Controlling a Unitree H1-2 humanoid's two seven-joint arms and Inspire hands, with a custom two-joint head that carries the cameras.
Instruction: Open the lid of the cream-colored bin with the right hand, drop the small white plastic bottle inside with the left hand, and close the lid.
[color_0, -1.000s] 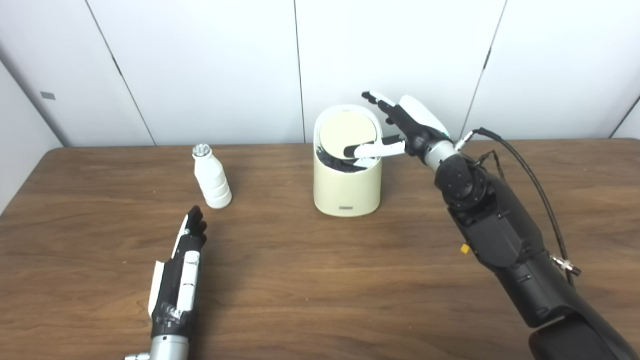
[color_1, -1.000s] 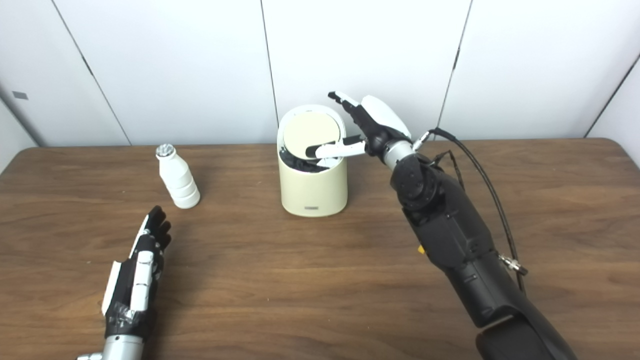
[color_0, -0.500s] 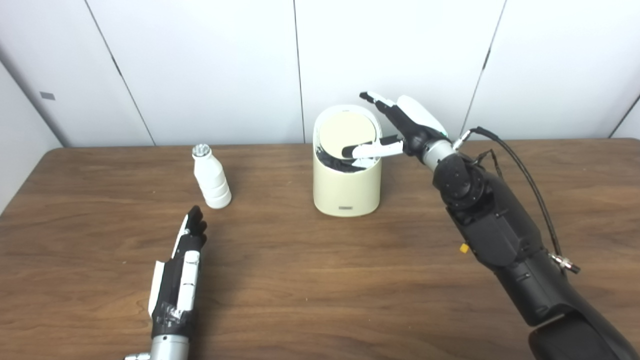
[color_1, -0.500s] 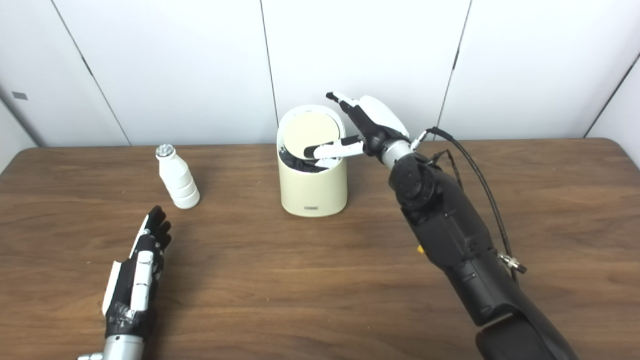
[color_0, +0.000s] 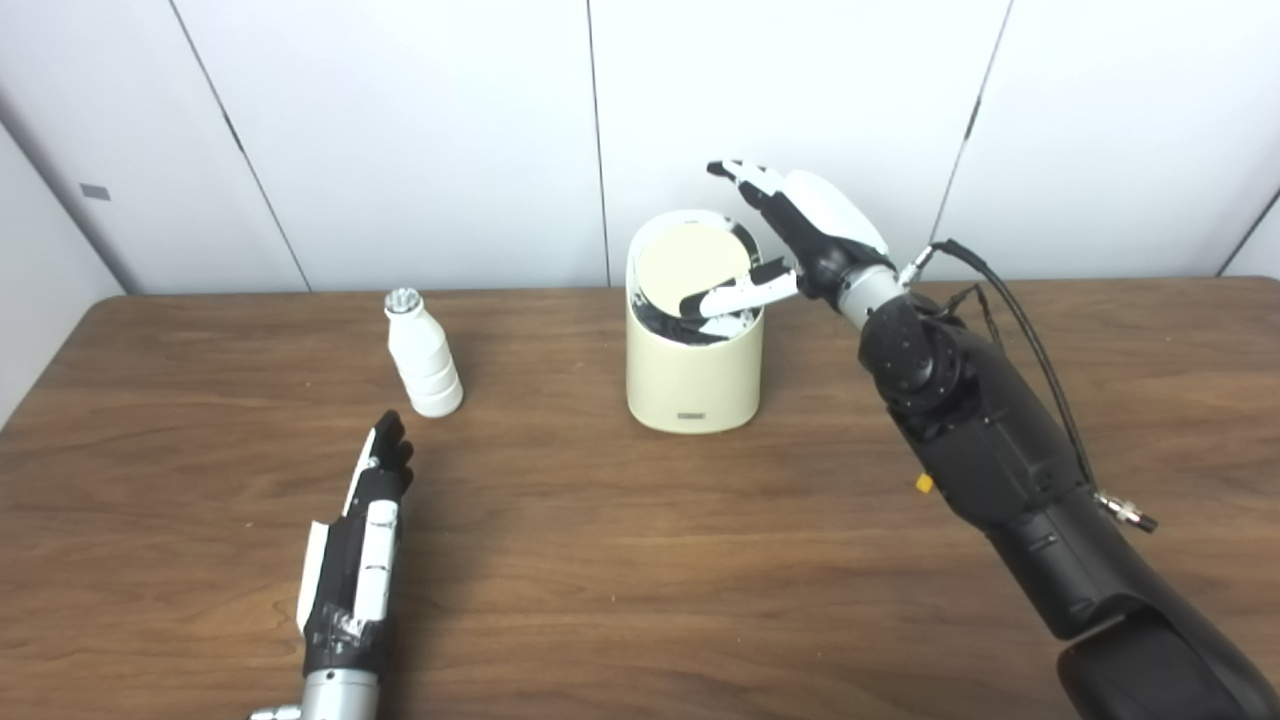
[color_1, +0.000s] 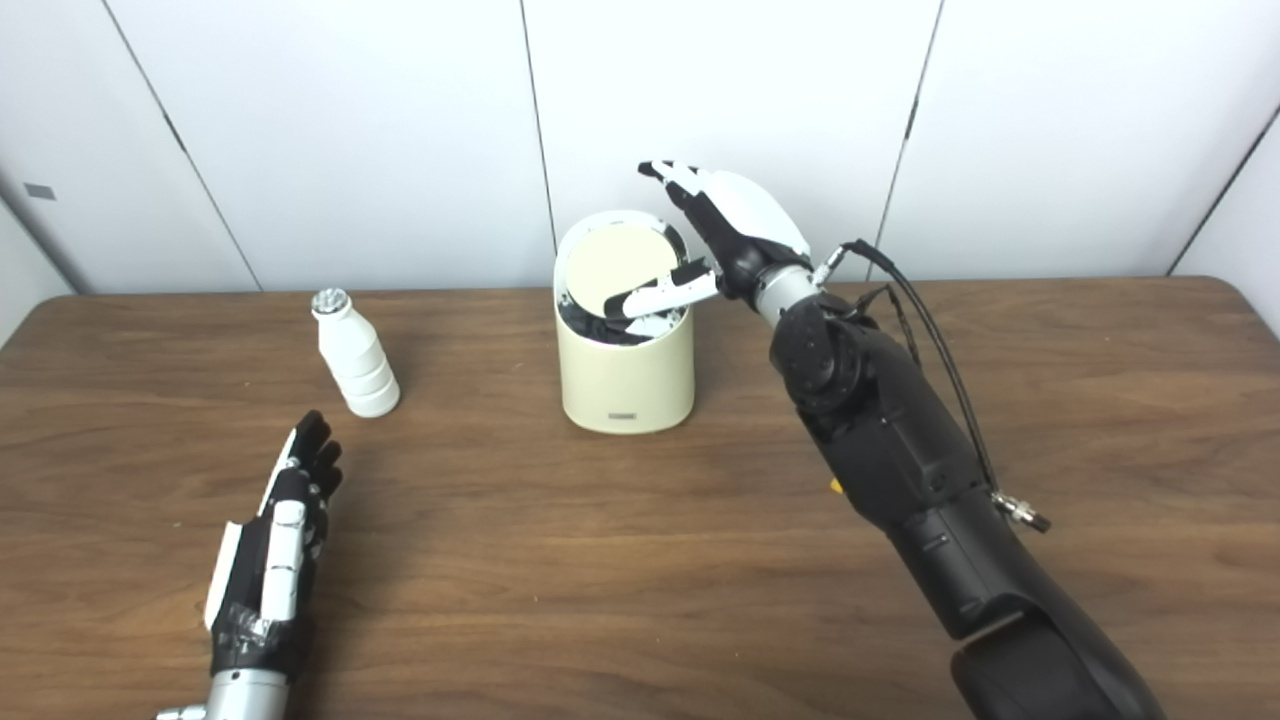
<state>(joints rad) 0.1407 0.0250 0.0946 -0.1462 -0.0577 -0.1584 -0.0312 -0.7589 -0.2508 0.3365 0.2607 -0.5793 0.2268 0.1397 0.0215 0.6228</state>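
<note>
— Why is your right hand (color_0: 790, 235) parked up at the bin (color_0: 693, 375) like that?

— I want to get the lid (color_0: 690, 270) open. My thumb reaches over the front of the closed lid, and my fingers (color_0: 745, 180) are spread above its back rim. The hand is wide, gripping nothing; the thumb is at the front edge of the lid, but I cannot see actual contact.

— And the left hand (color_1: 275, 550)?

— It hovers above the table (color_0: 620, 560), fingers straight and a little apart, holding nothing. It waits there because the bottle (color_0: 423, 355) is its job, and the bottle stands upright just beyond its fingertips, well to the left of the bin and not touching it. From that spot I judge a short forward reach would get me to it.

— So the bottle is not in yet?

— No. It is on the table, silver cap on top.

— What can't you make out?

— The inside of the bin. I see something dark below the lid, but I cannot tell whether it is a liner or part of the bin. The hinge is hidden behind the lid and my fingers. My right forearm runs out of the bottom corner of both views, and the label low on the bin's front is too small to read.
</note>
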